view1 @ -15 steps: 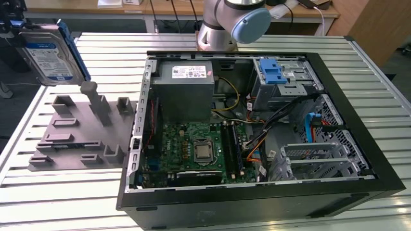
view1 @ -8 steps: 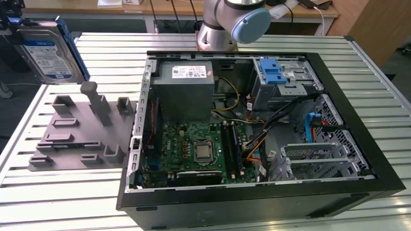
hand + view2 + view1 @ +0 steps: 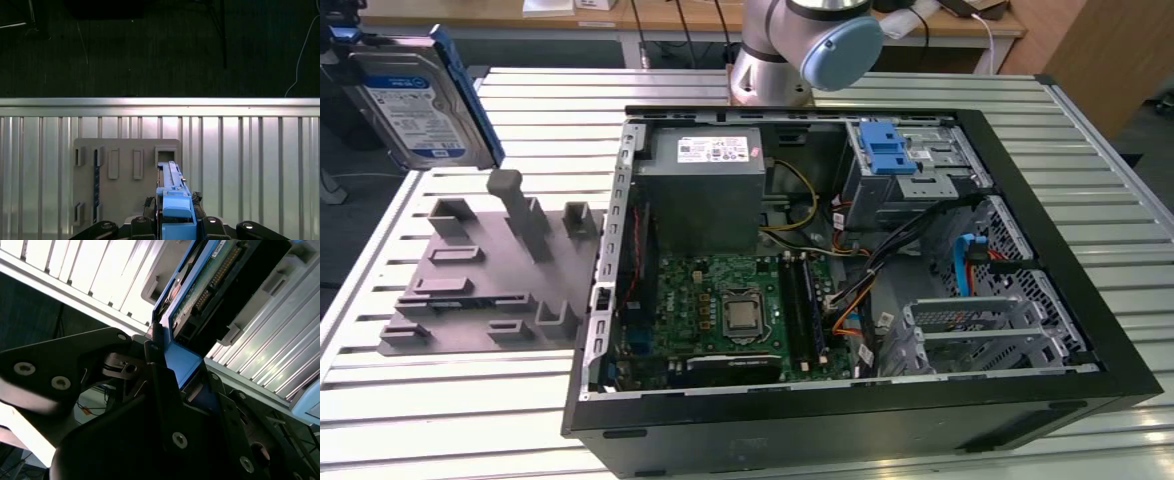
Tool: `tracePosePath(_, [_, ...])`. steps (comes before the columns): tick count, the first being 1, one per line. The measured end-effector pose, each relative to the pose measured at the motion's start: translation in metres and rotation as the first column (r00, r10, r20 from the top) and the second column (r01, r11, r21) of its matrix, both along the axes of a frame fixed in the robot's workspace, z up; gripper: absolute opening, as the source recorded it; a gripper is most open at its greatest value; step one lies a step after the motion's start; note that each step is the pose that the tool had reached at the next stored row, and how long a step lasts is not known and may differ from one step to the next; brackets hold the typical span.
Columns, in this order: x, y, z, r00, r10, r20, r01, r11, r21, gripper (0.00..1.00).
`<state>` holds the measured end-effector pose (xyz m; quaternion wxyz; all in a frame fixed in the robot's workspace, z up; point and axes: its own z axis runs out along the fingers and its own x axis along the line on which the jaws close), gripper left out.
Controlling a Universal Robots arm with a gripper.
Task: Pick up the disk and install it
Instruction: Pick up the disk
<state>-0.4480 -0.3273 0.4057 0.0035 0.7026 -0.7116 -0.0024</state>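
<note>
Gripper [image 3: 176, 225] is pinching the disk [image 3: 172, 192] by its blue rail, fingers pressed vs both sides. The disk sticks out edge-on straight ahead of it, held in the air. Grey slotted fixture plate [image 3: 125, 172] lies beyond the disk's far end on the slatted table [image 3: 250, 150]. Open PC case [image 3: 854, 260] sits well apart, off to the gripper's side.

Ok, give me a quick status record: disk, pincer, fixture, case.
disk: held on edge in the air, at the exterior view's left
pincer: shut on the disk's blue rail
grey fixture: on the table, beneath the disk
computer case: open, beside the fixture
installed: not yet
</note>
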Motion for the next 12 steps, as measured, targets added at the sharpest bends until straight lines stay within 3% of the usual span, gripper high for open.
tracePosePath(12, [0.0,0.0,0.0126,1.0,0.0,0.0,0.0,1.0,0.0,0.36])
